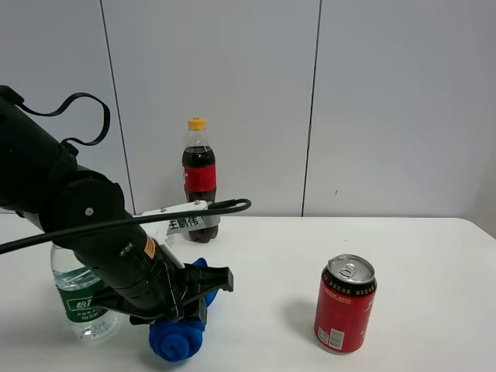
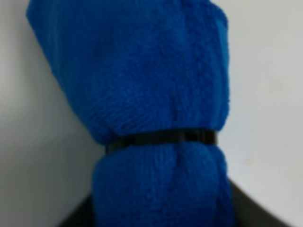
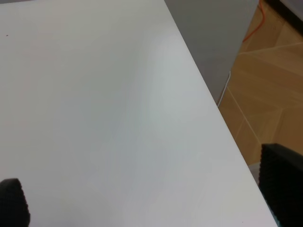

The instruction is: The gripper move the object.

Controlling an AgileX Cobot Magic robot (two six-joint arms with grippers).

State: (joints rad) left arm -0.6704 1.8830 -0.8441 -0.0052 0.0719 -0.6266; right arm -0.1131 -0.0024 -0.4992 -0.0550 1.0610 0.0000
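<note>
Nearest me, at the front of the white table [image 1: 418,263], lay the blue towel roll [image 1: 177,339], cinched by a black band [image 2: 161,137], with the left gripper [image 1: 188,308] low and right over it. Whether its jaws had closed on the cloth I could not tell, since the arm hid them from above and the wrist view showed little but towel. To my mind the grip wanted to sit near the band, where the roll looked tightest, and the lift to go straight up, because a water bottle [image 1: 81,298] stood just beside the roll. Further off stood a red can [image 1: 345,304], and by the wall a cola bottle [image 1: 199,174]. (The right gripper [image 3: 147,194] hung with fingers wide apart over bare table, holding nothing.)
</note>
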